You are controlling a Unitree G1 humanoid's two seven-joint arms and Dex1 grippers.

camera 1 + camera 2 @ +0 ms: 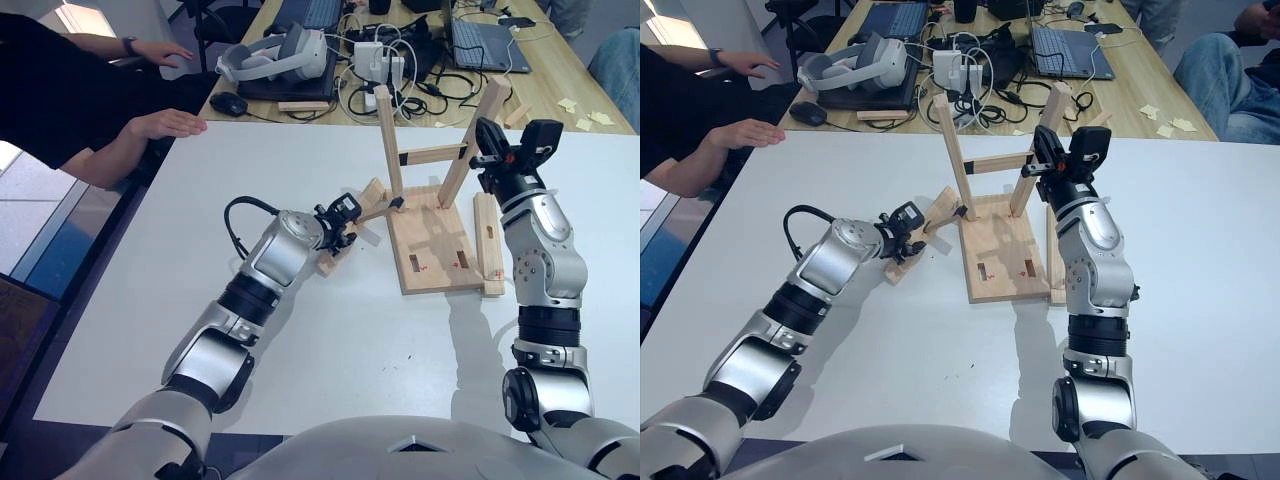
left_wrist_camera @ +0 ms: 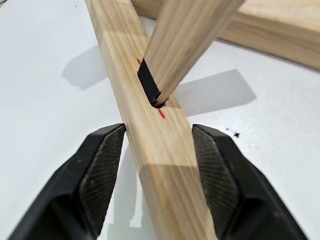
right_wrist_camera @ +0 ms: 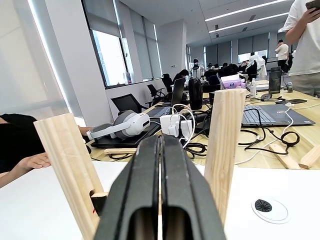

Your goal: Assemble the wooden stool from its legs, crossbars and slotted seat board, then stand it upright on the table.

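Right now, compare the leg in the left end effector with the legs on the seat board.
Held leg lies nearly flat, clamped by the left end effector; standing legs rise from the seat board. Held leg's crossbar slants; standing legs' crossbar is level. All are pale wood.

No legible text or numbers, small red marks on seat board (image 1: pixel 436 238), red line on leg (image 2: pixel 162 155)

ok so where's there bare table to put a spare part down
Bare table: the near strip in front of the seat board; the left side beyond the left gripper and its leg; everything right of the right gripper. Crowded: around the board and on the far desk.
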